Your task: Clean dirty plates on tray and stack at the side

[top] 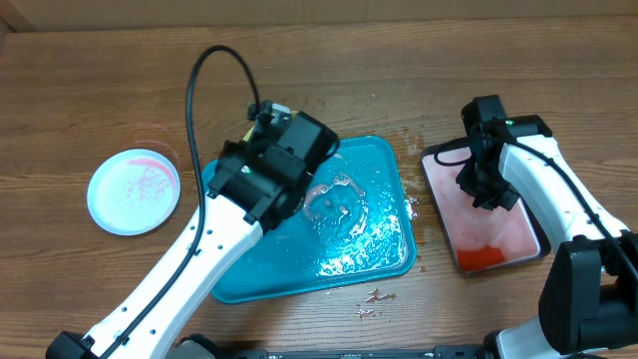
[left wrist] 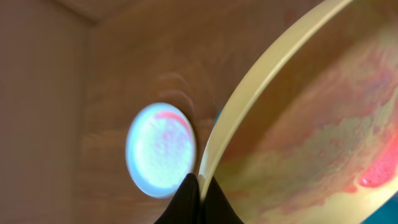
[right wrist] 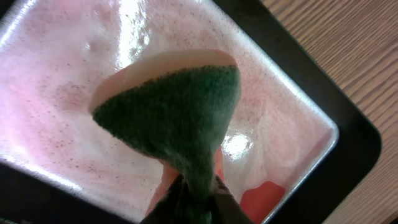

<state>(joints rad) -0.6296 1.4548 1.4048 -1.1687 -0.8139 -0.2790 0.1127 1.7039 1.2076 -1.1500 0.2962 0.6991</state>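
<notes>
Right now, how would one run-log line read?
left gripper: shut on yellow plate | right gripper: shut on sponge, over black tray | blue plate: on table

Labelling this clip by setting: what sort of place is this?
Probably a test bench staged for dishwashing: wood-grain table, wet turquoise tray, green sponge over a black-rimmed tray of pinkish water, sauce-smeared yellow plate.

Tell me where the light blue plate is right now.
The light blue plate lies on the bare wooden table at the far left of the overhead view, apart from the turquoise tray, which sits to its right.
</notes>
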